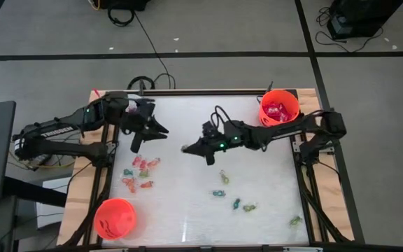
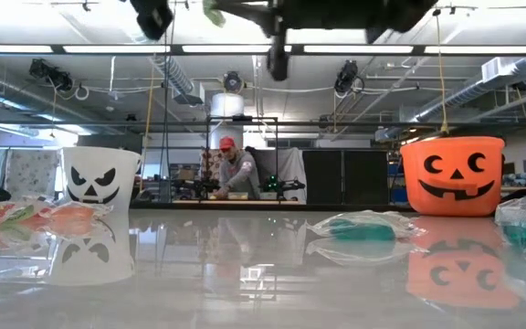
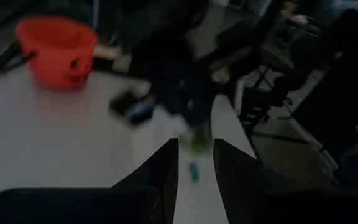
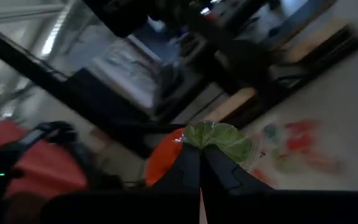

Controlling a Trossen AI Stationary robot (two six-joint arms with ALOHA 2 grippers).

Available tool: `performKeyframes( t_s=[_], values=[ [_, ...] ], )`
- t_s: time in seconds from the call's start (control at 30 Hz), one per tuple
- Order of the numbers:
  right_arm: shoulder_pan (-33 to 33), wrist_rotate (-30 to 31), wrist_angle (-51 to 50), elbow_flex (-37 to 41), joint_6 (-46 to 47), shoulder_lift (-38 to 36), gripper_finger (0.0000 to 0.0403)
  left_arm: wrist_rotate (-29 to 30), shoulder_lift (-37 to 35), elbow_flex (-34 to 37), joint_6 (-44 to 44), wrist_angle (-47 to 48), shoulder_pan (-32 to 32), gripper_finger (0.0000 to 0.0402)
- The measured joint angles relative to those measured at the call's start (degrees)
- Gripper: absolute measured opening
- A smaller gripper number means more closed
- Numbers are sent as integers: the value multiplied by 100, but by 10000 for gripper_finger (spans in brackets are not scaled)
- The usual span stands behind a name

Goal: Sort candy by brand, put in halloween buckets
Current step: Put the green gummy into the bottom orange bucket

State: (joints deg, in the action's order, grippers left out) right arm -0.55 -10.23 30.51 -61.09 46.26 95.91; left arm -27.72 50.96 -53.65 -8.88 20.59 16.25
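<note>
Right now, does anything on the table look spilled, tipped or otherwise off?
Nothing stands out. Both orange buckets sit upright at opposite corners. The loose candy is in two groups, one mostly reddish, the other green and teal, lying flat on the table. The right hand grips a green candy above the table.

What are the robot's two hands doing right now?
Left gripper: open, holding nothing.
Right gripper: shut on a green candy.
</note>
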Motion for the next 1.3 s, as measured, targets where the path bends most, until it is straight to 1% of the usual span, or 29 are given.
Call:
performKeyframes(
  t_s=[0.2,0.37,0.5,0.63,0.77,0.9,1.1,1.2,1.3],
  values=[
    [43,-874,544,-813,310,714,5,571,0,0,174,-446,-577,115],
    [96,-1289,736,-1607,465,1226,5,624,4,0,944,-459,-916,148],
    [175,-1603,727,-2057,648,1468,5,651,-16,-2,1175,-429,-1191,178],
    [260,-1757,719,-2102,739,1478,5,738,-80,-4,1180,-367,-1318,192],
    [369,-1966,963,-2102,1084,1480,6,944,-176,-10,1178,-242,-1318,193],
    [435,-2070,1044,-2102,1143,1480,6,1166,-287,-13,1181,-159,-1322,193],
    [495,-2043,1238,-2115,1214,1456,6,1360,-695,-7,1179,150,-1335,193],
    [558,-1976,1452,-2117,1305,1454,6,1604,-866,-2,1177,351,-1333,193],
    [607,-1879,1444,-2117,1315,1454,6,1922,-905,-2,1148,259,-1331,193]
  ],
)
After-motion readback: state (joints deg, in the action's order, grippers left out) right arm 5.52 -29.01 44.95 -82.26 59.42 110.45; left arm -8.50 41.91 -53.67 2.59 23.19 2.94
